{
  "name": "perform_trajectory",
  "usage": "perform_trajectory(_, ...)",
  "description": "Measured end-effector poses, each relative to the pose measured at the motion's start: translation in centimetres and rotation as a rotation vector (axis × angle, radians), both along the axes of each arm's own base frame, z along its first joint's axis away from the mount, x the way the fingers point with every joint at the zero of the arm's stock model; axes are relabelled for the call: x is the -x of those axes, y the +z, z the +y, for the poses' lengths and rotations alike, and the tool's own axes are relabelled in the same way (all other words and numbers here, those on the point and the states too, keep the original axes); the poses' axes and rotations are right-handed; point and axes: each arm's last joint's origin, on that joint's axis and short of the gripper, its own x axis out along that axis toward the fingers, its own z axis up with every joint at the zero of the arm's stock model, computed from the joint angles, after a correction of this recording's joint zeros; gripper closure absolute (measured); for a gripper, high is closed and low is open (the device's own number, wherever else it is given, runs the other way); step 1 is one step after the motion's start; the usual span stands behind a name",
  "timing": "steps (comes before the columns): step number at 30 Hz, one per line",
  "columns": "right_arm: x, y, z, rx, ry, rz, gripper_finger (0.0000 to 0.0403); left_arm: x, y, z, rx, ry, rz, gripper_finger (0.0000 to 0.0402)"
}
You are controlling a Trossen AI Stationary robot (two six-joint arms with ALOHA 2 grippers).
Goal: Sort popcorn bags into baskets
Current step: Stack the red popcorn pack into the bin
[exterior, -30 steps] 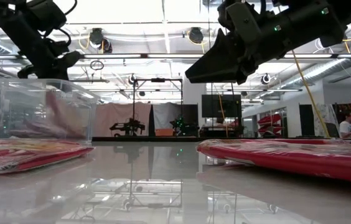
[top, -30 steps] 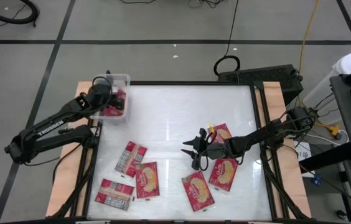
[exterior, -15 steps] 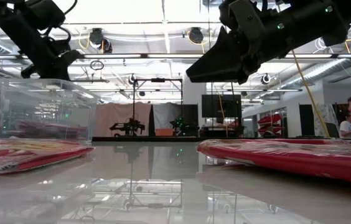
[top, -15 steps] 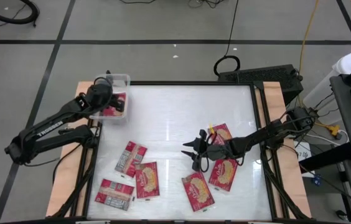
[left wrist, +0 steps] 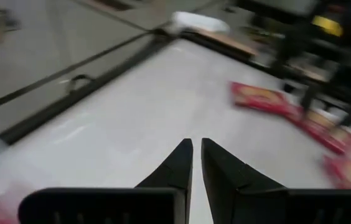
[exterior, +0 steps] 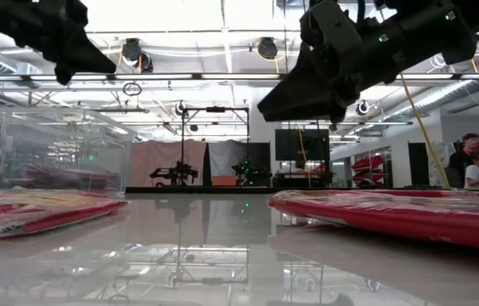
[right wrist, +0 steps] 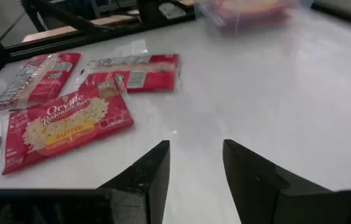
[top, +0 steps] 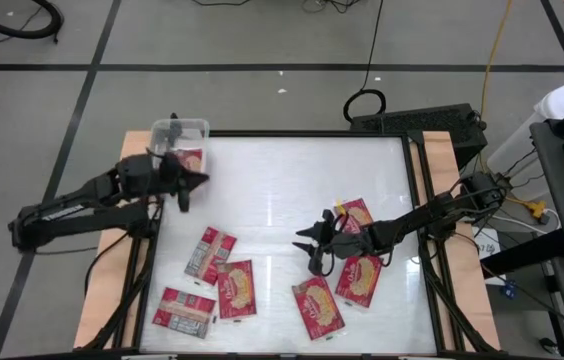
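Observation:
The clear basket (top: pixel 190 128) stands at the table's far left corner with a red popcorn bag (top: pixel 190 160) lying flat inside it; the low view shows both, the basket (exterior: pixel 61 153) and the bag (exterior: pixel 53 177). My left gripper (top: pixel 197 185) hangs shut and empty in the air just near of the basket, pointing toward the table's middle (left wrist: pixel 196 149). My right gripper (top: pixel 304 250) hovers open and empty (right wrist: pixel 195 152) at mid-table. Loose bags lie flat on the table: three at near left (top: pixel 210 253) (top: pixel 235 290) (top: pixel 184 312) and three around my right arm (top: pixel 354 215) (top: pixel 360 278) (top: pixel 318 307).
The white table top has a dark frame rail (top: pixel 307 133) around it. Bare table (top: pixel 292 180) stretches across the far middle between the basket and my right arm. Cables and a dark box (top: pixel 417 120) sit beyond the far right corner. People show far off in the room (exterior: pixel 469 166).
My left gripper has drawn back from over the basket, rising and swinging toward the table's near side and middle, and has turned to point across the table. The bag in the basket, tilted a second ago, now lies flat on its floor.

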Motion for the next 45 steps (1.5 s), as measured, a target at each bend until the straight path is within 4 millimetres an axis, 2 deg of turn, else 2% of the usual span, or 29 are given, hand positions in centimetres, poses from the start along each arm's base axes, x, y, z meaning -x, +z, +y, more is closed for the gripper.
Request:
perform_trajectory(3,0.2,-0.4,0.0,-0.072,-0.024,0.028,0.0260,-0.8,-1.3,-1.2,-0.023,-0.111,-0.021,0.0366)
perform_trajectory(7,0.3,-0.6,0.3,-0.160,-0.011,0.048,0.0260,-1.9,-2.3,-2.8,-0.094,-0.229,-0.132,0.0366)
perform_trajectory(10,0.6,-0.7,1.0,-0.199,0.003,0.056,0.0260,-2.6,-2.3,-4.2,-0.116,-0.293,-0.214,0.0366)
perform_trajectory(15,1.2,-0.8,2.4,-0.180,0.020,0.068,0.0260,-3.4,-2.8,-6.2,-0.169,-0.314,-0.176,0.0366)
perform_trajectory(21,2.6,-0.8,2.0,-0.092,-0.055,0.176,0.0260,-4.5,-3.7,-8.0,-0.219,-0.325,-0.128,0.0366)
perform_trajectory(32,5.5,0.3,-1.7,-0.005,-0.218,0.413,0.0260,-6.0,-4.8,-8.7,-0.244,-0.294,-0.075,0.0366)
perform_trajectory(36,7.0,0.7,-2.3,-0.046,-0.268,0.497,0.0260,-6.4,-5.5,-8.8,-0.229,-0.292,-0.040,0.0366)
perform_trajectory(41,9.3,0.8,-3.0,-0.114,-0.439,0.608,0.0257,-7.1,-5.9,-9.0,-0.220,-0.289,-0.041,0.0366)
perform_trajectory(45,9.8,0.7,-3.1,-0.136,-0.424,0.668,0.0234,-7.6,-5.9,-9.2,-0.219,-0.287,-0.068,0.0366)
